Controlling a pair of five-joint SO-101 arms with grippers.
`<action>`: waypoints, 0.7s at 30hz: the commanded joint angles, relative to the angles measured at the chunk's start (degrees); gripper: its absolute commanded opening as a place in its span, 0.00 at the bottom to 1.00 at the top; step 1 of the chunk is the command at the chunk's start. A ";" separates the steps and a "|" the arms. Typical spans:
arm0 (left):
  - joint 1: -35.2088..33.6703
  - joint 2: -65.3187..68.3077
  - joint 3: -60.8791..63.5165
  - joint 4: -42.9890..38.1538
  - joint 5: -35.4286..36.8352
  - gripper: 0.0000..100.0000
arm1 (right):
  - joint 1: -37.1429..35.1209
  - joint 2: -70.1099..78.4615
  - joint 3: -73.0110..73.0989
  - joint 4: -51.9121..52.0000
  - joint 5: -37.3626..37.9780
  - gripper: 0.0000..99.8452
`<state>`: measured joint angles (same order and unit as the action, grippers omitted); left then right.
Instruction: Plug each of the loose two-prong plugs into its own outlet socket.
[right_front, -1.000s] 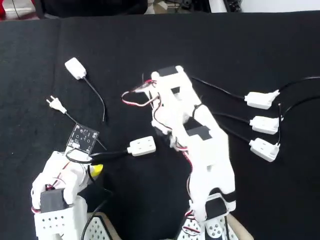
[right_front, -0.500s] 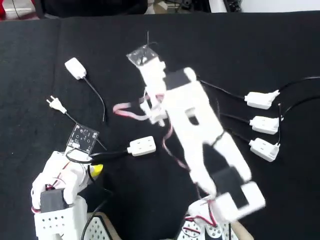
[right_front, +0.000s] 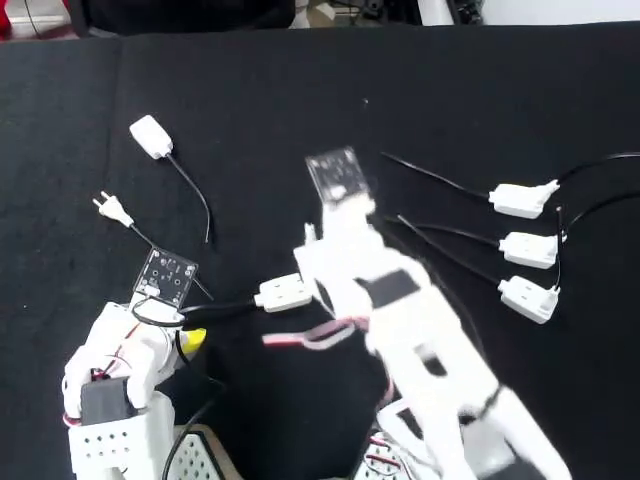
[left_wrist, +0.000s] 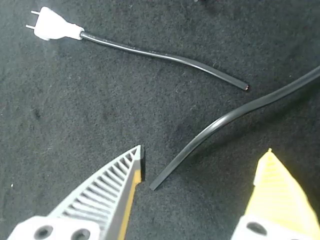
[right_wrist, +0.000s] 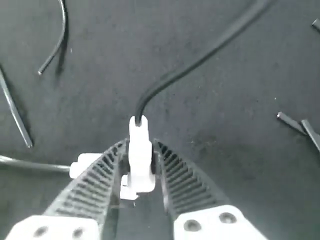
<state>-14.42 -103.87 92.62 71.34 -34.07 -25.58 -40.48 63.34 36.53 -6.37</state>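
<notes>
Stretched forward, the right hand (right_wrist: 140, 149) clamps a white plug (right_wrist: 139, 134); the left hand (left_wrist: 204, 152) hangs open, tucked back.

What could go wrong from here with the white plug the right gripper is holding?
The right gripper pinches the white plug by its sides, so it may twist when pushed. The white outlet block lies loose on the black cloth, with the open left gripper apart from it, so it could slide.

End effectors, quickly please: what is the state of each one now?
Left end effector: open, empty.
Right end effector: closed on a white plug.
</notes>
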 joint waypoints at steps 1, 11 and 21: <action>-0.57 -0.35 -0.22 0.00 -0.26 0.35 | -0.88 -11.65 10.95 -11.60 -0.79 0.01; -0.48 -0.35 -0.22 0.00 -0.26 0.35 | -2.55 -33.10 33.80 -24.79 1.32 0.01; -0.40 -0.35 -0.40 0.00 -0.09 0.35 | 6.77 -38.99 31.16 -26.20 1.14 0.01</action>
<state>-14.42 -103.87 92.62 71.34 -34.15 -20.92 -78.46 96.66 11.82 -5.23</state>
